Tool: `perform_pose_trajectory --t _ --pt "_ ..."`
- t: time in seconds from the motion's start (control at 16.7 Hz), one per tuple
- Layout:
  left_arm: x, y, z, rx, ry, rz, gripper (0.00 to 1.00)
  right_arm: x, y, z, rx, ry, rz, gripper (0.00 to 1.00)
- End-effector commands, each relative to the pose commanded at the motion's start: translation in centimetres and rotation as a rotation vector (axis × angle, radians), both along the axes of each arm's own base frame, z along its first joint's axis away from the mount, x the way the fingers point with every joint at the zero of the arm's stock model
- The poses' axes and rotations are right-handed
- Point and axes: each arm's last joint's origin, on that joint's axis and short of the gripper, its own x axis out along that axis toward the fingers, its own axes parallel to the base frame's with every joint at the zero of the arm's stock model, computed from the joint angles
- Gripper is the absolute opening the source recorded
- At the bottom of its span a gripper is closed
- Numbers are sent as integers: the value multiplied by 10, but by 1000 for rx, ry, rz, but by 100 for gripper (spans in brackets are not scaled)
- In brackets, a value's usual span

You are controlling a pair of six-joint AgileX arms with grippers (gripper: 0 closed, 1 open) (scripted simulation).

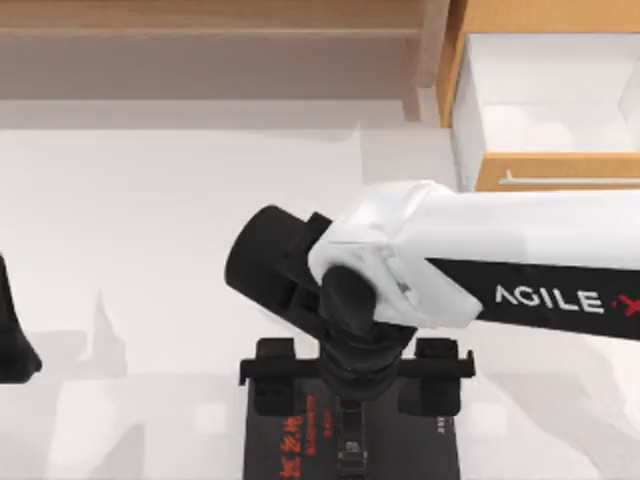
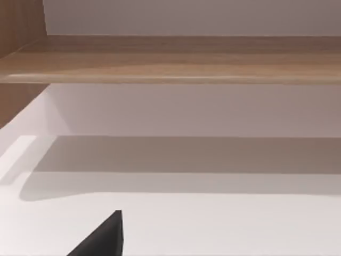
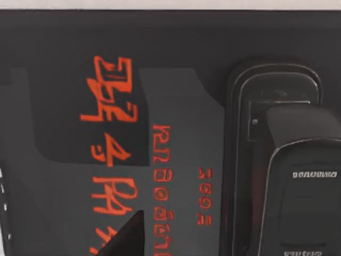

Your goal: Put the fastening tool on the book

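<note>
Placing step, near its end by my reading: the stapler lies on the black cover of the book, beside the red characters, and my right gripper hangs directly above the book. In the top view the stapler sits under the gripper's crossbar, over the book. I cannot tell from the wrist view whether my fingers are apart or clamped on the stapler, nor whether they touch it at all. If it is already released, the next move calls for a straight lift away from the book without dragging the stapler. My left arm is parked well to the left of the book.
</note>
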Motion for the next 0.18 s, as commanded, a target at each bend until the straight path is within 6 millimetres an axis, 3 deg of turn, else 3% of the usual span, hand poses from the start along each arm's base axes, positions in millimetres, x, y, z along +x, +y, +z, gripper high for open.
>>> perform_pose_trajectory --t 0.18 --pt "0 0 0 0 0 0 100 0 0 0 0 0 0 100"
